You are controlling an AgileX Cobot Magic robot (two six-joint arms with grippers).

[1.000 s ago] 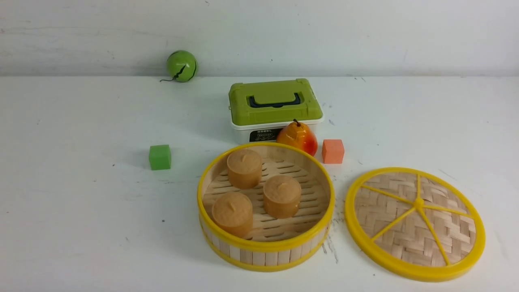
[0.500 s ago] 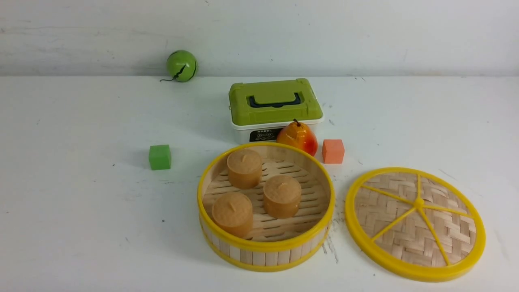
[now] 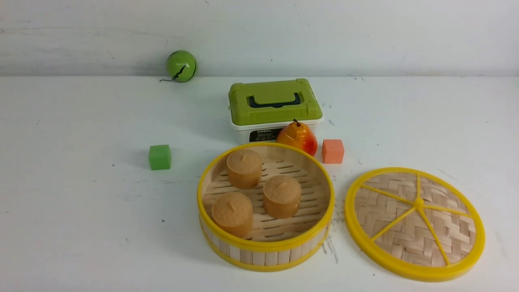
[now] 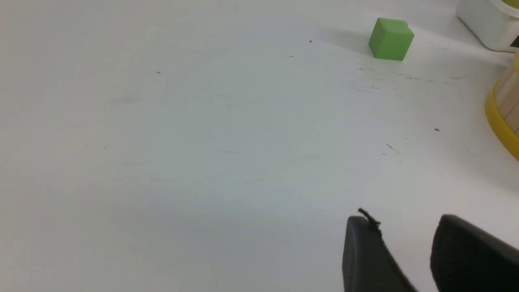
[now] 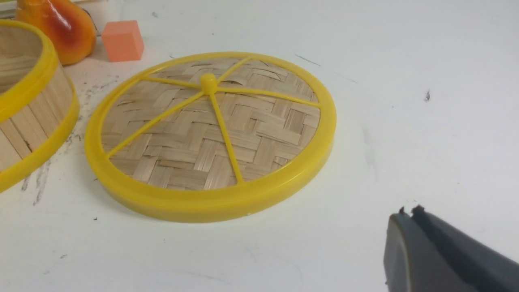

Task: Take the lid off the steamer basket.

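Observation:
The steamer basket [image 3: 265,247] stands uncovered at the front middle of the table, with three tan cakes [image 3: 282,196] inside. Its wall also shows in the left wrist view [image 4: 505,117] and the right wrist view [image 5: 28,117]. The lid [image 3: 414,223] lies flat on the table to the basket's right, apart from it; it also shows in the right wrist view [image 5: 211,134]. My left gripper [image 4: 403,223] is open and empty above bare table, left of the basket. My right gripper [image 5: 409,213] is shut and empty, near the lid. Neither gripper shows in the front view.
A green-topped white box [image 3: 275,106] stands behind the basket, with a pear [image 3: 298,137] and an orange cube [image 3: 333,151] beside it. A green cube [image 3: 159,157] lies to the left. A green ball [image 3: 181,65] sits by the back wall.

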